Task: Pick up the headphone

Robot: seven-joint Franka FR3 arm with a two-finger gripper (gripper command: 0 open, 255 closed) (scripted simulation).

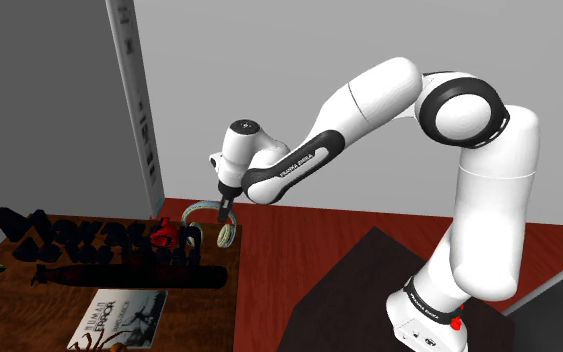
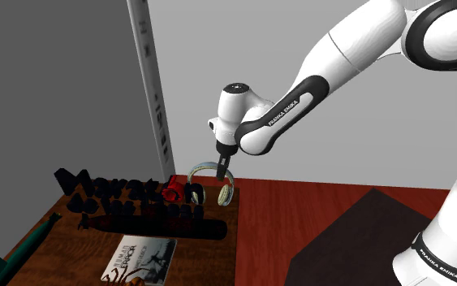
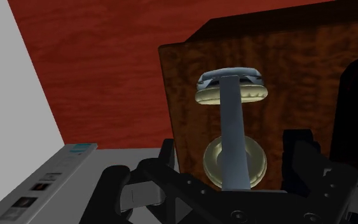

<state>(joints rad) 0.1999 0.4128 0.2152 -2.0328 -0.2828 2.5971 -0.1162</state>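
Fingers flank the headphone band, not touching.

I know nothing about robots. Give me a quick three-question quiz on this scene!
1. True or false: the claw stands open, a finger on either side of the band of the headphone.
2. The headphone rests on: A) red floor, B) brown table, C) black stand.
3. What flat thing lies nearer the shoulder camera than the black lettering?
Key: 1 true; 2 B; 3 a booklet.
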